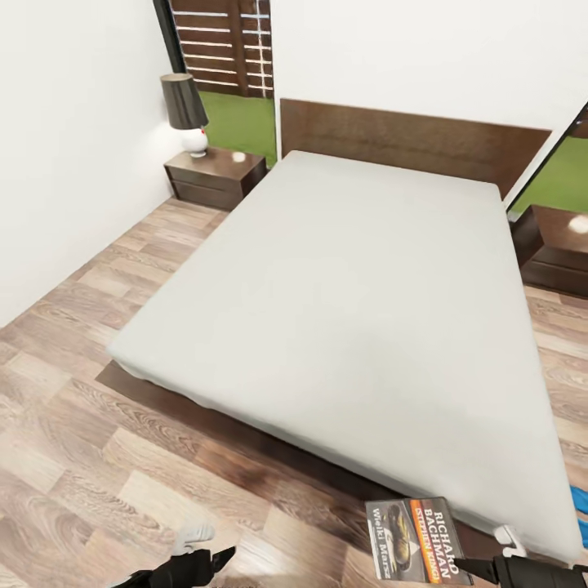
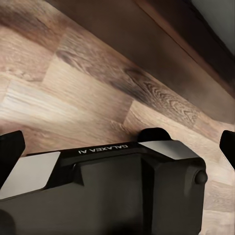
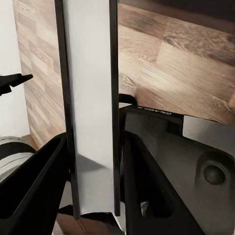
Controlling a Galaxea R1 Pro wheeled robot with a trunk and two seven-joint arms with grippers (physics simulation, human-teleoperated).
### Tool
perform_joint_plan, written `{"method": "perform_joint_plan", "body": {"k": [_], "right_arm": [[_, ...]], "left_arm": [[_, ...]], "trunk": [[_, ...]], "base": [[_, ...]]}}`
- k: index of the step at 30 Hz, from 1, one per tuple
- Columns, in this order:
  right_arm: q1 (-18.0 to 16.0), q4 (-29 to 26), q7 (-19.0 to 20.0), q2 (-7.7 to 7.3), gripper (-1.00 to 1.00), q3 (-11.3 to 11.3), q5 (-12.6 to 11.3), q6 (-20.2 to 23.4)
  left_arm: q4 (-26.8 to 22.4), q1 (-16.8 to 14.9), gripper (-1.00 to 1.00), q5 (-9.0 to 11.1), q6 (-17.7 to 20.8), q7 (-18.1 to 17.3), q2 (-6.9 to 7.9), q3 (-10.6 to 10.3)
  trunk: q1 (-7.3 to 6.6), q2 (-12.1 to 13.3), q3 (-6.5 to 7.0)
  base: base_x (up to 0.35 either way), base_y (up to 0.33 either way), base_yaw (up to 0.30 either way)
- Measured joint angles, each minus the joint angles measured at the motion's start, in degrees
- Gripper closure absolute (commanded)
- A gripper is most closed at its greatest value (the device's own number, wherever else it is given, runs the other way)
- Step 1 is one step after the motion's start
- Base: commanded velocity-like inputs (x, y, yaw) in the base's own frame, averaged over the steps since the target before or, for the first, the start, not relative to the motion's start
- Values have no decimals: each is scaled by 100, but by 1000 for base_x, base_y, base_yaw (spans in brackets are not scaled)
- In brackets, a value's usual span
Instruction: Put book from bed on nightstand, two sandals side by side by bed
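Your right gripper [image 3: 93, 196] pinches the thin dark-grey paperback book [image 1: 416, 541] edge-on beside the pale-mattressed bed [image 1: 343, 294]. Its long axis is roughly upright. Left gripper [image 1: 196, 563]: open and empty.

- Bed [image 1: 351, 286]: centre of the head view, headboard [image 1: 408, 143] at its far end against the back wall.
- Nightstand [image 1: 214, 175]: left of the headboard, a lamp [image 1: 186, 110] on top.
- Second nightstand [image 1: 559, 249]: right of the bed.
- Book [image 1: 416, 541]: before the bed's near right corner, held on edge between the right gripper's [image 3: 93, 171] fingers.
- Sandal [image 1: 580, 510]: at the right edge, beside the bed.
- Left gripper [image 1: 196, 563]: over the floor [image 1: 98, 457], before the bed's foot.
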Motion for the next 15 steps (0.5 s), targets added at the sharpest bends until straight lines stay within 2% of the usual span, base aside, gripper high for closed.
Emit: {"method": "perform_joint_plan", "body": {"k": [15], "right_arm": [[1,13,-40,10,100,0,-6,-3]], "left_arm": [[1,0,-100,1,-1,1,-3,1]], "trunk": [[0,0,0]], "base": [[0,0,284]]}}
